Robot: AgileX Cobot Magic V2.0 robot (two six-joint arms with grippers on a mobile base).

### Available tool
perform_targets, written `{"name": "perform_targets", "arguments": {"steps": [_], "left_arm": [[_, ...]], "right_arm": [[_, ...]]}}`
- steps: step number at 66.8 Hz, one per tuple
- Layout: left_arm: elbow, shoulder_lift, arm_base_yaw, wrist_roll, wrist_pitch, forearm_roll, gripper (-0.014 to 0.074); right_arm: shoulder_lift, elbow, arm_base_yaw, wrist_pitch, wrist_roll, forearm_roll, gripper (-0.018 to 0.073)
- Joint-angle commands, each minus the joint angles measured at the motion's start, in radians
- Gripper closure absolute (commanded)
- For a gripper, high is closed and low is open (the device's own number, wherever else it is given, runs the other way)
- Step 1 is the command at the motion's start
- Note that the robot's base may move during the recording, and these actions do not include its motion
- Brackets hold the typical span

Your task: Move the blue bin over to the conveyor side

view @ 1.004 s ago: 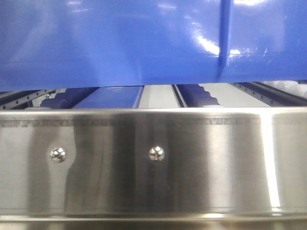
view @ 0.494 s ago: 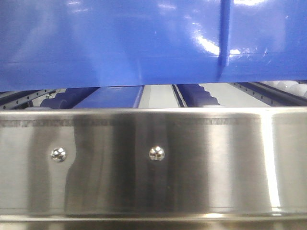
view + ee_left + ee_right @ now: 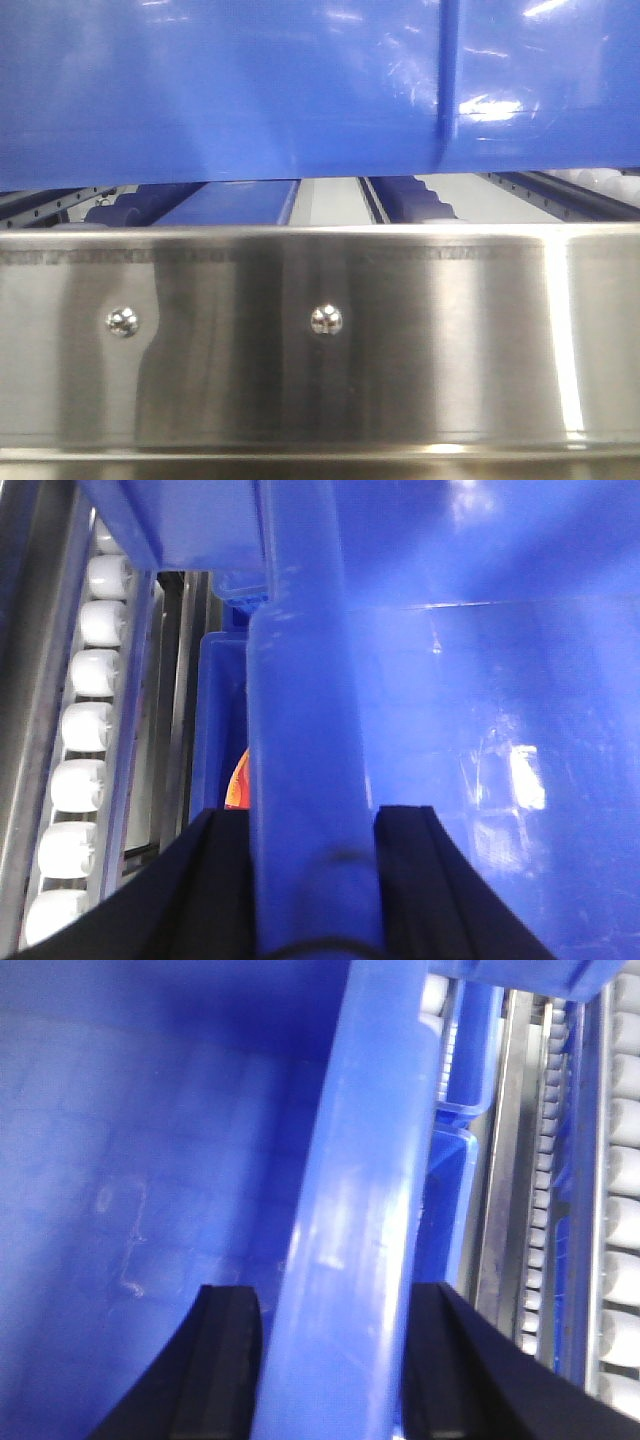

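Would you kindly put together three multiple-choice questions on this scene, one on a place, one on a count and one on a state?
1. In the left wrist view, where are the white rollers relative to the rim of the blue bin?
A) left
B) right
C) inside the bin

2. How many screw heads show on the steel rail in the front view?
A) one
B) two
C) four

3. How do the fingers of the left gripper stand?
A) both clear of the bin
B) around a roller
C) one on each side of the rim

Answers: 1 A, the rollers run down the left edge; 2 B, two shiny heads sit side by side; 3 C, the black fingers flank the rim.
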Motion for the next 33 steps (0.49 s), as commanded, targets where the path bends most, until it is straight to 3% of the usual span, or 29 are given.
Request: {"name": "perform_targets", "arguments": {"steps": [1,22,33], "left_arm": [[-0.003,0.002,0.000,0.001,-0.009,-0.001,0.0616],[-0.006,-0.078,-0.016,0.001,-0.009,-0.001,0.0613],[-0.007,-0.149,-0.092,0.001,-0.009,-0.001,0.0613]], "right_arm": [[-0.004,-0.007,0.001,-0.018,0.026,-0.013,0.0637],[-0.110,-0.007,0.001,-0.035,0.028,-0.023,0.0637],[-0.195,-0.007,0.001,-0.018,0.051,-0.081,0.0637]]}}
